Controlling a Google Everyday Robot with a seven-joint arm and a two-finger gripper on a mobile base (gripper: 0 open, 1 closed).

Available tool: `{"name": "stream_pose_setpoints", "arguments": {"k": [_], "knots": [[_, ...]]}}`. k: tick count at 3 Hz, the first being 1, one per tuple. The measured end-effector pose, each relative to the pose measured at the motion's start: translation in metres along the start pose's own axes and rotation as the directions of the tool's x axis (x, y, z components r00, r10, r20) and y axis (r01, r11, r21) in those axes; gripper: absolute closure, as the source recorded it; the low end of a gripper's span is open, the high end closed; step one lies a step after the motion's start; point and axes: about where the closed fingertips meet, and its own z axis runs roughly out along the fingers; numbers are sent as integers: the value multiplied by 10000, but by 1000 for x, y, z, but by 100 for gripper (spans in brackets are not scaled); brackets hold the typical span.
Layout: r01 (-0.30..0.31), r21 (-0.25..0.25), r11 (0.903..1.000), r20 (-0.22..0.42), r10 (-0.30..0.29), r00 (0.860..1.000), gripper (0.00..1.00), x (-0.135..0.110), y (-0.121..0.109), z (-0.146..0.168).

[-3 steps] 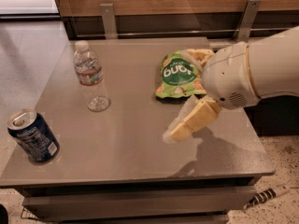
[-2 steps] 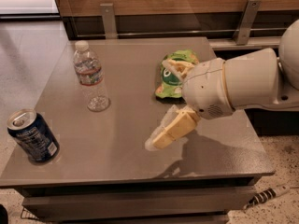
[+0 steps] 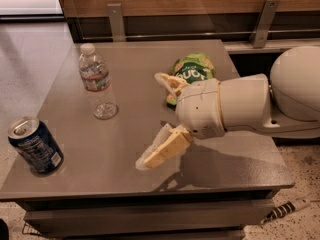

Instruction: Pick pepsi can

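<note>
The pepsi can (image 3: 35, 146), dark navy blue with a silver top, stands upright at the front left corner of the grey table (image 3: 125, 184). My gripper (image 3: 154, 120) hangs over the middle of the table, well to the right of the can and not touching it. It is open and empty, with one cream fingertip (image 3: 152, 159) low near the tabletop and the other fingertip (image 3: 165, 80) higher up. The white arm reaches in from the right.
A clear plastic water bottle (image 3: 97, 82) stands upright at the back left, between the can's side and the gripper. A green snack bag (image 3: 192, 69) lies behind the gripper. A wooden wall with metal brackets runs behind the table. A cable lies on the floor at the front right.
My arm and gripper have moved left across the table, away from the snack bag and closer to the can. The can, bottle and bag have not moved.
</note>
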Motion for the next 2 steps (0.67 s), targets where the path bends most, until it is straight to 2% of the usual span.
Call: {"name": "stream_pose_setpoints", "arguments": {"k": [1,2], "knots": [[14,-74,10000,150,-13,9999,0,-5,5,8],[-15,-75,10000,649,20,9979,0,-15,18,23]]}}
